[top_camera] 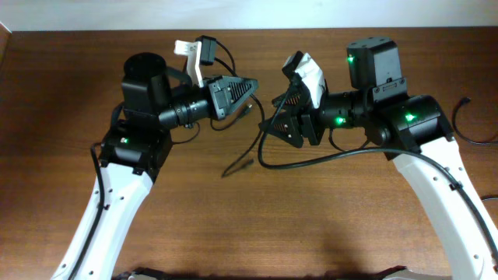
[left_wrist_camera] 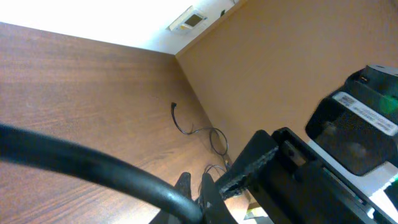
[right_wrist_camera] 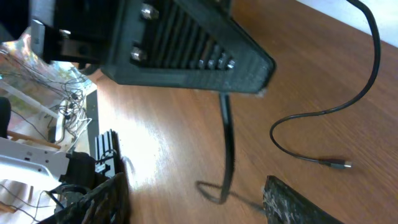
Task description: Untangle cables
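Note:
My left gripper [top_camera: 250, 92] is shut on a black cable [top_camera: 261, 152] above the table's middle. In the left wrist view the cable [left_wrist_camera: 93, 162] crosses the foreground into the closed jaws [left_wrist_camera: 200, 186]. In the right wrist view it [right_wrist_camera: 228, 143] hangs from the left gripper's tip [right_wrist_camera: 249, 65] down to a loop on the table. My right gripper [top_camera: 272, 124] is open and empty, its fingers [right_wrist_camera: 202, 199] spread well above the table. A second thin cable [right_wrist_camera: 298, 115] with a plug end [right_wrist_camera: 336, 163] lies on the wood; its end also shows in the overhead view [top_camera: 233, 167].
Another thin black cable [top_camera: 459, 124] lies near the table's right edge, also in the left wrist view [left_wrist_camera: 186, 127]. The two grippers face each other closely. The wooden table [top_camera: 78, 78] ends at a pale wall at the back.

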Tool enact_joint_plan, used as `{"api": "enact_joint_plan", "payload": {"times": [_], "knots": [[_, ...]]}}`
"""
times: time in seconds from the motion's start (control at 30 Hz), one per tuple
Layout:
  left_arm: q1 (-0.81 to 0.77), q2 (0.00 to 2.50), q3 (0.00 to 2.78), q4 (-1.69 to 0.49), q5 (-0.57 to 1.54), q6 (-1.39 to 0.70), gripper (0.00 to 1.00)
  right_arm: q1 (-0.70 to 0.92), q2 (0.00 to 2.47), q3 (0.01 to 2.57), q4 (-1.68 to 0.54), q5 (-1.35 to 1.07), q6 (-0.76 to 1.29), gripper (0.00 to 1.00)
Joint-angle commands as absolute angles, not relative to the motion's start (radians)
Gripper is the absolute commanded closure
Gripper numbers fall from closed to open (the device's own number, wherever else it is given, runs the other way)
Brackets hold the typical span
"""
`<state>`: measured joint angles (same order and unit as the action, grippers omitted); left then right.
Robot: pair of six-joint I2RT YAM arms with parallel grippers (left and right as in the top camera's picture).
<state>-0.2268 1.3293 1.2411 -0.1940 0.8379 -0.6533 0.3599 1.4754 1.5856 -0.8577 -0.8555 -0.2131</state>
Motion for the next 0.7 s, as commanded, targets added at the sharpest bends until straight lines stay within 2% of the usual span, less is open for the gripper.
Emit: {"api": "enact_joint_plan", "payload": {"times": [0.0, 0.2, 0.37, 0.43, 0.47, 0.5, 0.53, 0.67], "knots": [[-0.227, 1.27, 1.267, -0.186, 0.849, -0.613, 1.0, 0.365, 1.459, 1.588, -0.852, -0.826, -0.22, 0.31], [-0.227, 1.163, 1.299, -0.204, 0.848, -0.613, 1.0, 0.365, 1.459, 1.588, -0.855, -0.839, -0.189, 0.31], [-0.227, 1.164, 1.299, -0.257, 0.826, -0.612, 1.0, 0.366, 1.459, 1.588, -0.828, -1.018, -0.175, 0.31], [-0.227, 1.164, 1.299, -0.264, 0.789, -0.612, 1.0, 0.367, 1.459, 1.588, -0.769, -1.117, -0.101, 0.32], [-0.227, 1.164, 1.299, -0.263, 0.776, -0.612, 1.0, 0.367, 1.459, 1.588, -0.747, -1.118, -0.069, 0.36], [-0.234, 1.164, 1.299, -0.258, 0.76, -0.612, 1.0, 0.367, 1.459, 1.588, -0.738, -1.118, -0.069, 0.44], [-0.243, 1.164, 1.299, -0.244, 0.759, -0.612, 1.0, 0.367, 1.459, 1.588, -0.736, -1.118, -0.069, 0.59], [-0.29, 1.166, 1.299, -0.229, 0.683, -0.613, 1.0, 0.368, 1.459, 1.588, -0.736, -1.119, -0.049, 0.58]]}}
